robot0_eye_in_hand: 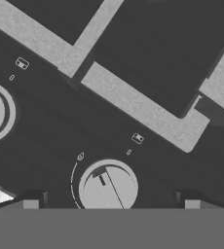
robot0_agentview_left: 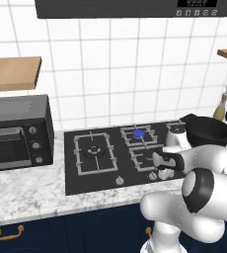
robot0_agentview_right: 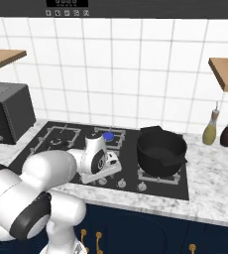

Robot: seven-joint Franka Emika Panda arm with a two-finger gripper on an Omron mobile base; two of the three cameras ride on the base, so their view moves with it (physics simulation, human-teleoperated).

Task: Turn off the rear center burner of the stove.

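Hovering w/ gripper (robot0_eye_in_hand: 109, 204) open, empty, straddling a silver knob (robot0_eye_in_hand: 108, 187) at stove (robot0_agentview_left: 81, 178) front; rear center burner (robot0_agentview_left: 138, 133) lit behind; next we close, twist.

The white arm bends forward and down from its base, the wrist turned so the hand points at the surface below. The gripper (robot0_eye_in_hand: 108, 204) hangs low with its fingertips (robot0_eye_in_hand: 28, 204) spread wide apart.
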